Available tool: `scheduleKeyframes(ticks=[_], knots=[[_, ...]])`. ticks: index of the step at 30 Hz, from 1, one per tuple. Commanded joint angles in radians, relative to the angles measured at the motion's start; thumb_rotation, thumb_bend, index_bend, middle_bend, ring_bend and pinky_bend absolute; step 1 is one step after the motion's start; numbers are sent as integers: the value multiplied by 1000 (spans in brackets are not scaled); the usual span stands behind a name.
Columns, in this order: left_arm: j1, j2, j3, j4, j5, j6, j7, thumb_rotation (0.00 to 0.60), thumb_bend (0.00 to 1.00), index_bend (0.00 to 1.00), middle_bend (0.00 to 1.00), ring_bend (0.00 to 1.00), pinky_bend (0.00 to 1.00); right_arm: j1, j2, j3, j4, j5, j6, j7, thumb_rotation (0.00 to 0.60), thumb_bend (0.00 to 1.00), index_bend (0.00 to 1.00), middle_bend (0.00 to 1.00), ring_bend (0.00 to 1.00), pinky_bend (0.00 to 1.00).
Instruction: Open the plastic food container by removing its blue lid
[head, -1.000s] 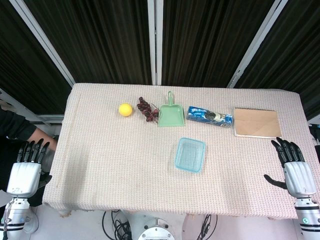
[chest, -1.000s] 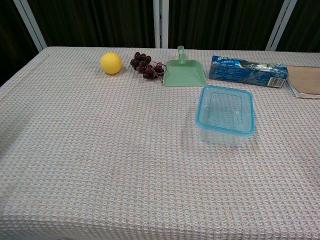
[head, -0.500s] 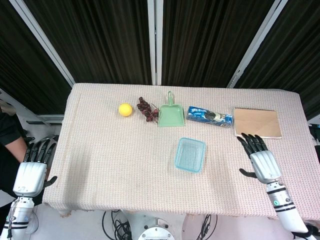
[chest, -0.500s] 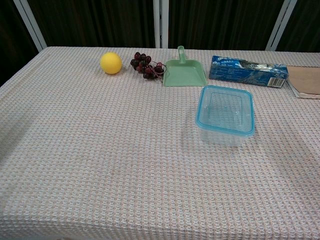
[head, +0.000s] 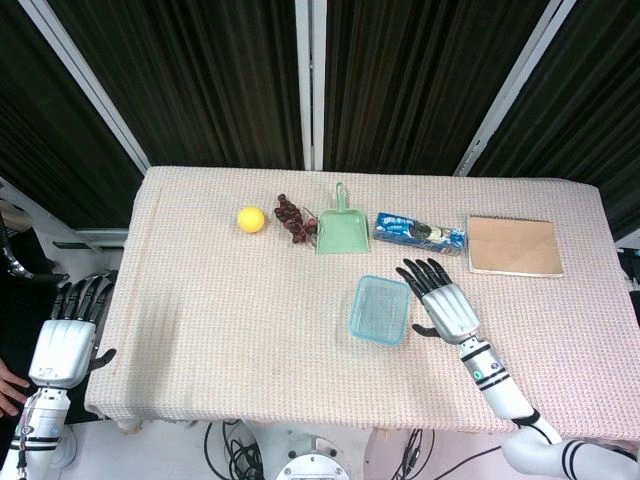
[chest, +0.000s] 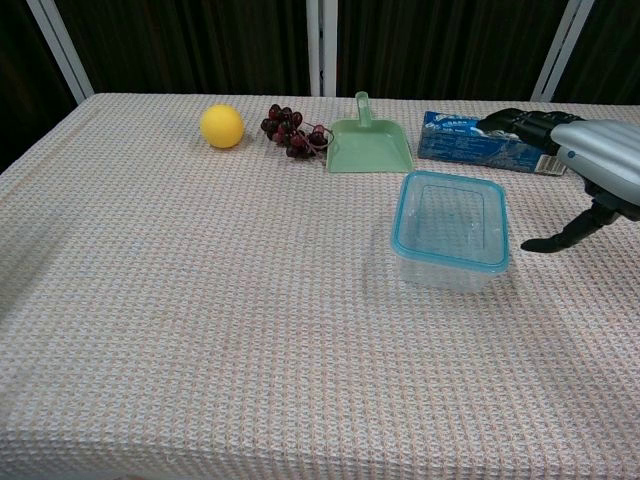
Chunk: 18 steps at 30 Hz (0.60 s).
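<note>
The clear plastic container (head: 380, 310) (chest: 450, 232) with its blue lid (chest: 449, 222) on top stands right of the table's middle. My right hand (head: 442, 301) (chest: 590, 175) hovers just to its right, fingers spread flat, thumb pointing toward the container, touching nothing. My left hand (head: 68, 338) hangs off the table's left edge, fingers apart and empty; it does not show in the chest view.
Along the back stand a yellow ball (head: 251, 219), dark grapes (head: 293, 219), a green dustpan (head: 341, 224), a blue cookie packet (head: 420, 232) and a brown notebook (head: 513, 245). The table (head: 230, 330) has a woven pink cloth.
My right hand has swept left from the table's right edge to beside the container and now shows in the chest view. The left hand has barely shifted.
</note>
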Motion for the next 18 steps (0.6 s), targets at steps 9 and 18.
scheduleKeyframes(ticks=[9, 18], knots=[[1, -1, 2, 14, -2, 2, -25, 600, 41, 25, 0, 0, 0, 104, -137, 32, 109, 11, -37, -13, 600, 0, 0, 0, 0, 0], [4, 0, 6, 19, -7, 1, -38, 600, 41, 25, 0, 0, 0, 182, -226, 37, 154, -5, -54, 10, 600, 0, 0, 0, 0, 0]])
